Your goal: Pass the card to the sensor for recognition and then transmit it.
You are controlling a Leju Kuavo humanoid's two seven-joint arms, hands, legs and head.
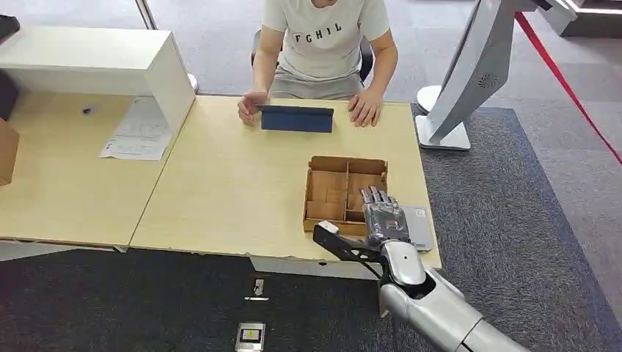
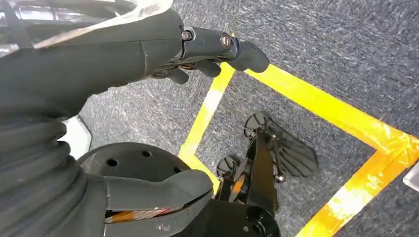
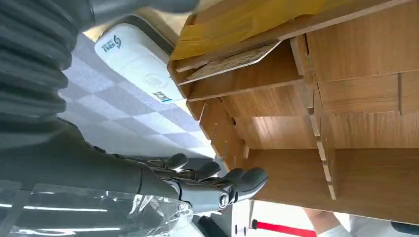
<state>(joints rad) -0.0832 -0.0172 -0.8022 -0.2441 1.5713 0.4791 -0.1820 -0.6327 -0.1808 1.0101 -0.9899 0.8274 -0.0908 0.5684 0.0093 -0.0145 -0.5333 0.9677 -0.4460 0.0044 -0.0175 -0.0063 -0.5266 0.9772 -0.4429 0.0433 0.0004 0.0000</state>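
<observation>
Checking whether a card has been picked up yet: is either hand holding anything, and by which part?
Nothing is held. The right hand hovers over the wooden box, fingers empty; the left hand hangs above the carpet, also empty.

We see the right hand (image 1: pixel 383 215) covering the near right corner of the wooden divided box (image 1: pixel 345 192), but what lies in that compartment is visible from the right wrist. It also overlaps the white device (image 1: pixel 419 226) just right of the box, whose printing is too small to read. The person (image 1: pixel 323 44) at the far side of the table (image 1: pixel 220 183) is cut off above the shoulders. Writing on the paper sheet (image 1: pixel 139 132) is illegible. We can make out a thin card leaning in the box.
</observation>
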